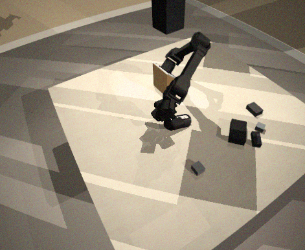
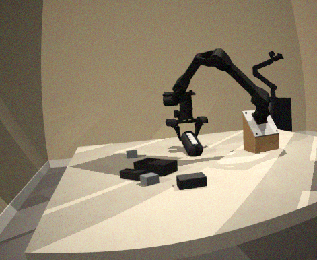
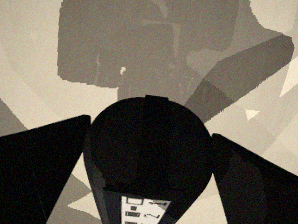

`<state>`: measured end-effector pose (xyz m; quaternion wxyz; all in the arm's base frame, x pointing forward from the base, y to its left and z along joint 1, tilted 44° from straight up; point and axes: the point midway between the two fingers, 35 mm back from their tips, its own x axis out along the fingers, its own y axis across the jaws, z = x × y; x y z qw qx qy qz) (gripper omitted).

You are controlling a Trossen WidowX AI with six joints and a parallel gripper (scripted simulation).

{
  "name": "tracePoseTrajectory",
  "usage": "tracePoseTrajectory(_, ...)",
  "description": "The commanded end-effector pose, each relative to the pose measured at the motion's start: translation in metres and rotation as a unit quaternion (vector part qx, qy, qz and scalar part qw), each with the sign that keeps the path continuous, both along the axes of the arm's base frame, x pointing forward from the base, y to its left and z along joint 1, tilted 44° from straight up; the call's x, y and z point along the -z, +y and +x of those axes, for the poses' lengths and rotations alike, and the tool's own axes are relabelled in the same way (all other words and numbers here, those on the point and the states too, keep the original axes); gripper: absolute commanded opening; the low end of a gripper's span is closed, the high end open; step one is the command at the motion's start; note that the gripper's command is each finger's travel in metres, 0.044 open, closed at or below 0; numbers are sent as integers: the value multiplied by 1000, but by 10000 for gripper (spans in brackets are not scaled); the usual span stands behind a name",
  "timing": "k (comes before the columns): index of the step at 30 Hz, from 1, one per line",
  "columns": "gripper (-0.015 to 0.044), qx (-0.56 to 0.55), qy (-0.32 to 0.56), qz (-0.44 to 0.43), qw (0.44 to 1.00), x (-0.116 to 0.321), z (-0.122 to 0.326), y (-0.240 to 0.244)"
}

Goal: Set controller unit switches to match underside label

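The dark controller unit (image 1: 174, 124) (image 2: 196, 150) (image 3: 125, 142) has a rounded body and hangs tilted, apparently just above the bench (image 1: 125, 181) (image 2: 173, 215). My gripper (image 2: 188, 135) (image 3: 151, 132) is shut on it, one finger on each side. A white label (image 1: 183, 116) (image 2: 191, 138) (image 3: 145, 212) shows on its upward-facing side. In the wrist view the label is cut off by the frame's lower edge; several small dark marks and an outlined box show, too partial to read as a full row. The rocker switches are not visible in any view.
A large black box (image 1: 237, 132) (image 2: 165, 167) lies with a small dark block (image 1: 256, 139) (image 2: 130, 174) and a grey block (image 1: 260, 126) (image 2: 149, 179). Another dark block (image 1: 254, 109) (image 2: 191, 181) lies nearby; a second grey block (image 1: 198, 168) (image 2: 131, 153) lies apart. The arm's wooden mount (image 1: 161, 79) (image 2: 268, 143) stands behind.
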<state>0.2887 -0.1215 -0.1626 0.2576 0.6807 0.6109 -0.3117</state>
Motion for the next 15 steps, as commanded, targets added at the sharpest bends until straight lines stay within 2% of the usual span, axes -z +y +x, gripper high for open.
tracePoseTrajectory(1, 338, -1, 2, 5, 1000, 3, 0, 5)
tracePoseTrajectory(15, 338, -1, 2, 5, 1000, 14, 0, 9)
